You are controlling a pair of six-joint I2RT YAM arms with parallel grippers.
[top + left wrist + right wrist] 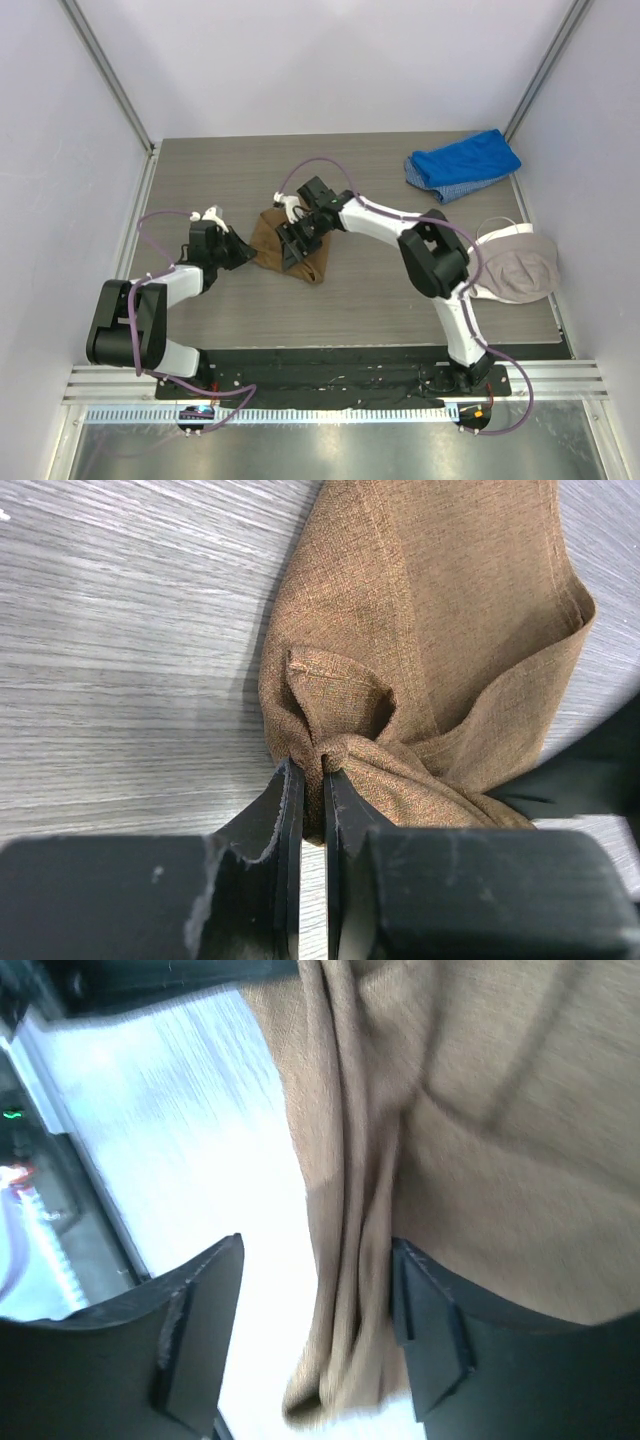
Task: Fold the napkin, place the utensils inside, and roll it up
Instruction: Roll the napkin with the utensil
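Twin arms (178, 284) wearing white and black
Purple cables (136, 330) are looping along white links; black fingers (270, 825) are showing scuffs.

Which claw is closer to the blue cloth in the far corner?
Right. The right gripper is over the napkin, left of the blue cloth; the left gripper pinches the napkin's left edge, farther off.
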